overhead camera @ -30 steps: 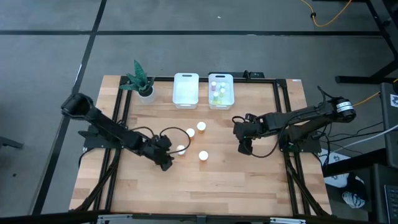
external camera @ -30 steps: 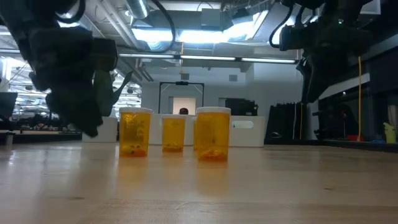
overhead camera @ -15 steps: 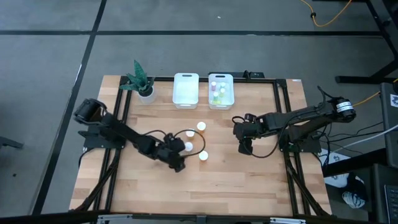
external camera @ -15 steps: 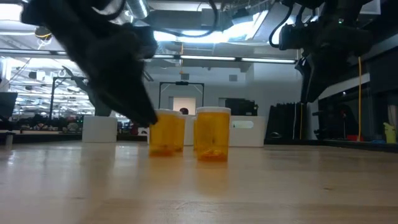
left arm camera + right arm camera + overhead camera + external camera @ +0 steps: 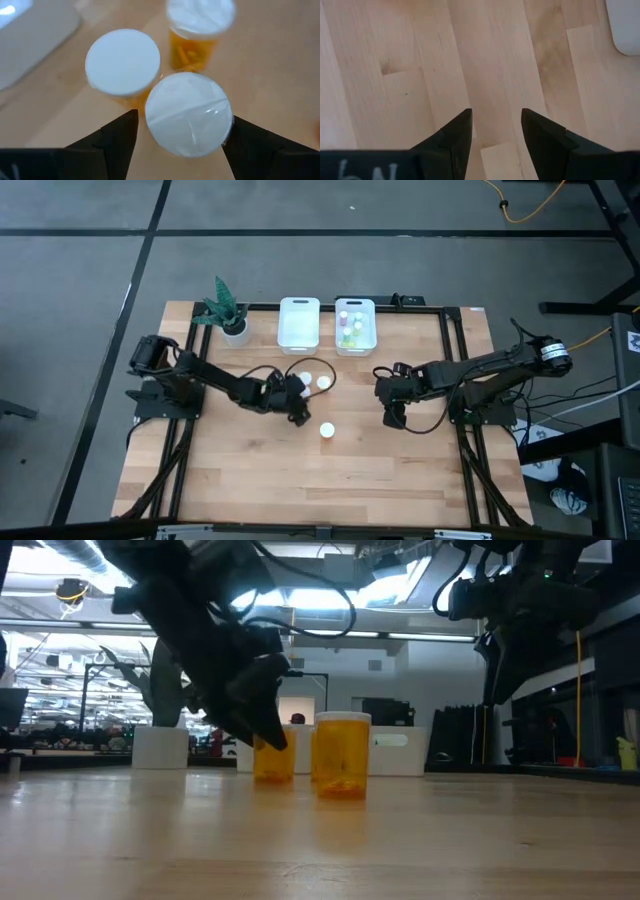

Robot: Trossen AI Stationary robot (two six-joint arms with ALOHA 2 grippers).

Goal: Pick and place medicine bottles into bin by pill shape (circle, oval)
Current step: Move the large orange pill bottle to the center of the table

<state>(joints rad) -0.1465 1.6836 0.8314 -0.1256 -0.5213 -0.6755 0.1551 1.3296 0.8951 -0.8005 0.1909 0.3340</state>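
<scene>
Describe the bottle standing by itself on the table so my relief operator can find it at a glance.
Start at the right bin, the one with small bottles inside, at the table's far edge. Come toward the near edge, past the left tool, the bottle between its open fingers and the other loose bottles. The lone bottle, white-capped and orange, stands apart on bare wood, touching nothing.
</scene>
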